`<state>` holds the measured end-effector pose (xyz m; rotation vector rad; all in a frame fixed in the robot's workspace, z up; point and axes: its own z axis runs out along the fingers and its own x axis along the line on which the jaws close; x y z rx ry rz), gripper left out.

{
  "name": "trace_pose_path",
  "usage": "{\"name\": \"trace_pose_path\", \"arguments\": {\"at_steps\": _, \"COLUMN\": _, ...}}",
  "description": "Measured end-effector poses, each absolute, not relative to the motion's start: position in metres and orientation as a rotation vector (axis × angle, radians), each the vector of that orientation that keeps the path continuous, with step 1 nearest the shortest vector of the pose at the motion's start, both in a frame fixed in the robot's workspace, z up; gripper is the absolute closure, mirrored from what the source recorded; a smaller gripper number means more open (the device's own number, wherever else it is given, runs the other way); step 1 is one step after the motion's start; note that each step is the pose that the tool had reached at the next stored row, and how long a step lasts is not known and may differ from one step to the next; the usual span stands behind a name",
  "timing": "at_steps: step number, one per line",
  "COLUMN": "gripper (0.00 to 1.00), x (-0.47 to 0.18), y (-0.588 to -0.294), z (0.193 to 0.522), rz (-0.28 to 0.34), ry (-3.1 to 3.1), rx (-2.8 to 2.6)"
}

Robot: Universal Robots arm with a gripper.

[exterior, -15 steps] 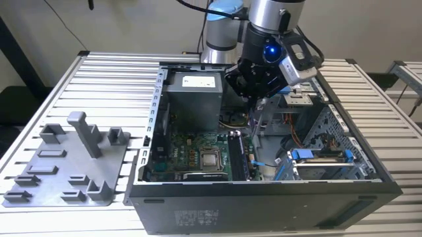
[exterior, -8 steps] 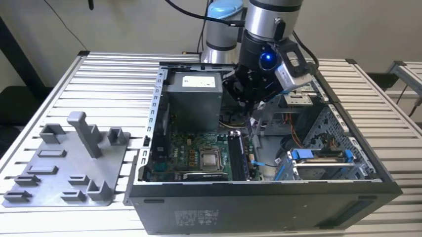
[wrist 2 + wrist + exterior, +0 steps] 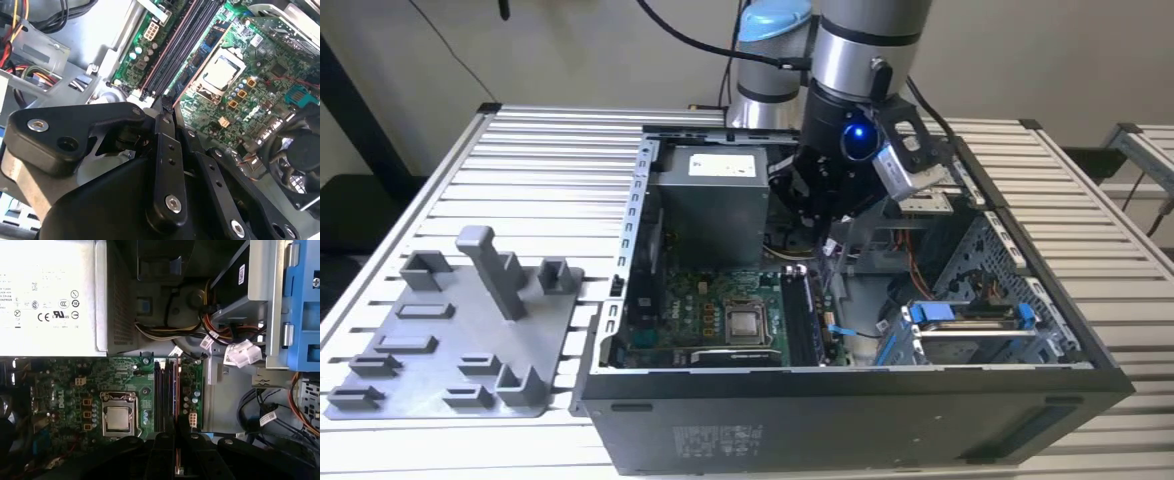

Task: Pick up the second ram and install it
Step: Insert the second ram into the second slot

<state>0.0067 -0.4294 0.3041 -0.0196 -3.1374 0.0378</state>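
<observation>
End effector [image 3: 167,112] apparently gripping second ram [image 3: 177,462] lengthwise along motherboard [image 3: 90,380] slots.

Exterior view: high, set back, angled down on open black computer case [image 3: 854,400] at frame centre, ribbed white table [image 3: 520,160] around it. First wrist view: straight down, close over green motherboard [image 3: 65,385] and silver power supply box [image 3: 50,295]. Second wrist view: closer, oblique, across black gripper linkage [image 3: 165,165]. Shared by all three: motherboard, memory slots.
</observation>
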Motion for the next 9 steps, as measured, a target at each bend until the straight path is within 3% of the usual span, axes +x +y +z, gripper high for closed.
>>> {"name": "trace_pose_path", "arguments": {"at_steps": 9, "gripper": 0.86, "x": 0.006, "y": -0.429, "z": 0.288, "rz": 0.038, "ry": -3.137, "rx": -0.015}}
